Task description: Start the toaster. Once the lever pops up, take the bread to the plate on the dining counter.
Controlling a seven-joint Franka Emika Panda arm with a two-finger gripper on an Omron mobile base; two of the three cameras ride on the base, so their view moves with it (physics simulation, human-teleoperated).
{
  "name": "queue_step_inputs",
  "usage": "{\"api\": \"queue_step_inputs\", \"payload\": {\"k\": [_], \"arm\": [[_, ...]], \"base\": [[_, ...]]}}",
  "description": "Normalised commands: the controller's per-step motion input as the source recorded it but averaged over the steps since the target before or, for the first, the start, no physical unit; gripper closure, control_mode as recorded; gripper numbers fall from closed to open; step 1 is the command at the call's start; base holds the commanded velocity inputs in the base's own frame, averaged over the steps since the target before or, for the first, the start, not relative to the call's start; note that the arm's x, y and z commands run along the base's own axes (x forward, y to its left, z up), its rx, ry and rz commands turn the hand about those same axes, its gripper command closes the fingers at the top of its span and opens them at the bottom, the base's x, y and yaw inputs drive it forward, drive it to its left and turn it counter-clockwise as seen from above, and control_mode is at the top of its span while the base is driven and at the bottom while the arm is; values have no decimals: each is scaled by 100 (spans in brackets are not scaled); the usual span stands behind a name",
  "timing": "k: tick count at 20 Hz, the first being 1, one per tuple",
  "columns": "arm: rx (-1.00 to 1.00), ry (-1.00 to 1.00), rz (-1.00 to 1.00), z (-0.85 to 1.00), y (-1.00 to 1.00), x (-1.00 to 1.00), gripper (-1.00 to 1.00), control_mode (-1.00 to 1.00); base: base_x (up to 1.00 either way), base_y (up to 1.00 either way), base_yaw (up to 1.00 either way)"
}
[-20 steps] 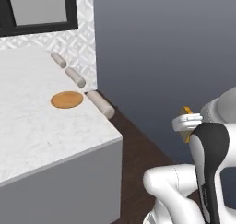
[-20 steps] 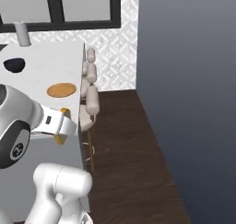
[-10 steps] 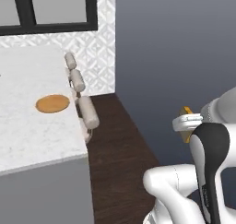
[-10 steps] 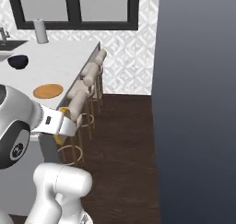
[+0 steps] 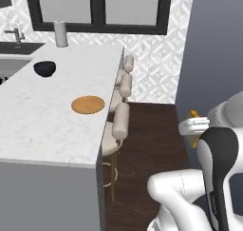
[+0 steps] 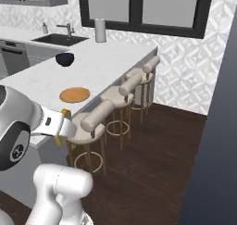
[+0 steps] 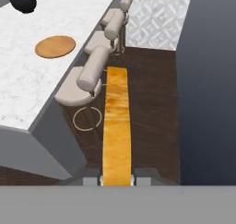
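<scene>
I have the two-finger gripper (image 7: 117, 178) clenched on the orange-yellow slice of bread (image 7: 116, 126), which runs as a long strip up the middle of the hand view from the fingertips at the bottom. In the left base view the slice shows as a small yellow tab at the right edge, mid-height, beside the white arm. The flat round tan-orange plate (image 5: 88, 104) lies on the white grey-veined marble dining counter (image 5: 33, 125), left of centre, near the counter's right edge. A black bowl (image 5: 44, 68) sits further back, upper left. Three beige padded stools (image 6: 106, 110) line the counter's edge.
</scene>
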Motion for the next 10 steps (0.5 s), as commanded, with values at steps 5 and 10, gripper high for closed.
{"api": "queue_step_inputs", "payload": {"k": [5, 10], "arm": [[0, 0, 0, 0, 0, 0, 100, 100], [0, 0, 0, 0, 0, 0, 100, 100]], "base": [[67, -45, 68], [36, -75, 59]]}}
